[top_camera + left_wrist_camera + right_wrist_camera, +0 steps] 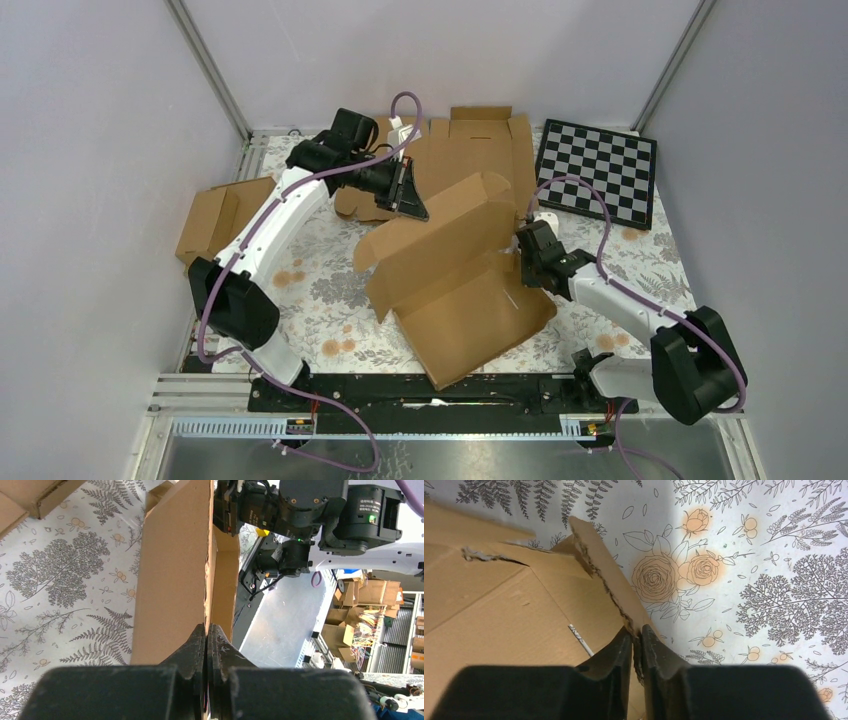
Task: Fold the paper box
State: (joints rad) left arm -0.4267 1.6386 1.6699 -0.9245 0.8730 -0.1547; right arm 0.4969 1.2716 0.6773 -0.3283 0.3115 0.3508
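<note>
The left fingers (192, 650) pinch shut on the raised lid (440, 235) of the brown corrugated cardboard box (470, 315); the right fingers (659, 652) clamp its side flap (599, 565).

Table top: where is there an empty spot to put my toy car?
Bare cloth between the left arm and the paper box, and right of the box below the checkerboard. Crowded at the back, around the flat cardboard blank.

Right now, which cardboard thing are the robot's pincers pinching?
The half-folded paper box in the middle, lid raised; the flat blank and small left boxes lie untouched.
</note>
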